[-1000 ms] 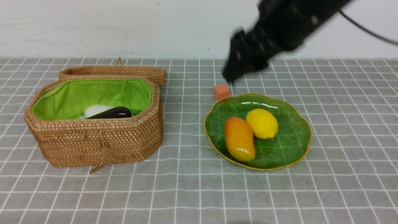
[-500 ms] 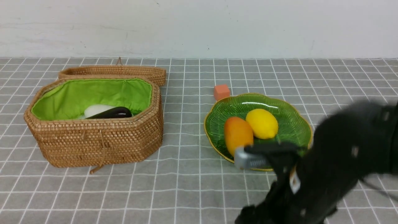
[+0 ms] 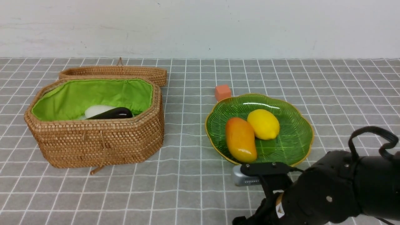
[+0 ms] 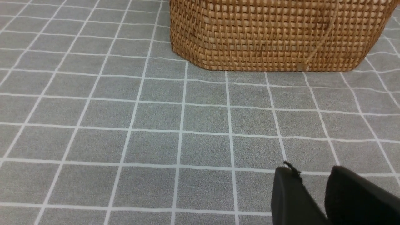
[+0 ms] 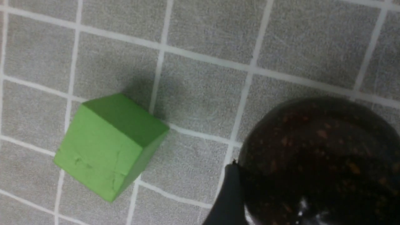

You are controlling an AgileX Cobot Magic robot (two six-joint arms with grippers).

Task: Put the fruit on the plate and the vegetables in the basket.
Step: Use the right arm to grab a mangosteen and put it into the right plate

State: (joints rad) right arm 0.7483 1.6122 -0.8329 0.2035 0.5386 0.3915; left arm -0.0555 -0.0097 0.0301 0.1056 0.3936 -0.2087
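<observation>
Maroon fruit point(image 5: 318, 162) sits against right gripper's point(image 5: 312, 200) wide-spread fingers point(image 5: 226, 200), grip unclear.

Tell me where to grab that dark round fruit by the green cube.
Grip the fruit across its widest middle, coming from straight above. It is round and glossy, so an off-centre grip would likely slip. Close along a line that misses the green cube.

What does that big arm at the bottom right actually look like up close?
The right arm is bulky, rounded and matte black, dotted with small silver screws. A black cable loops above it, a small white-and-orange sticker sits on its side, and a silver-grey camera module on a flat black bracket sticks out at the wrist.
</observation>
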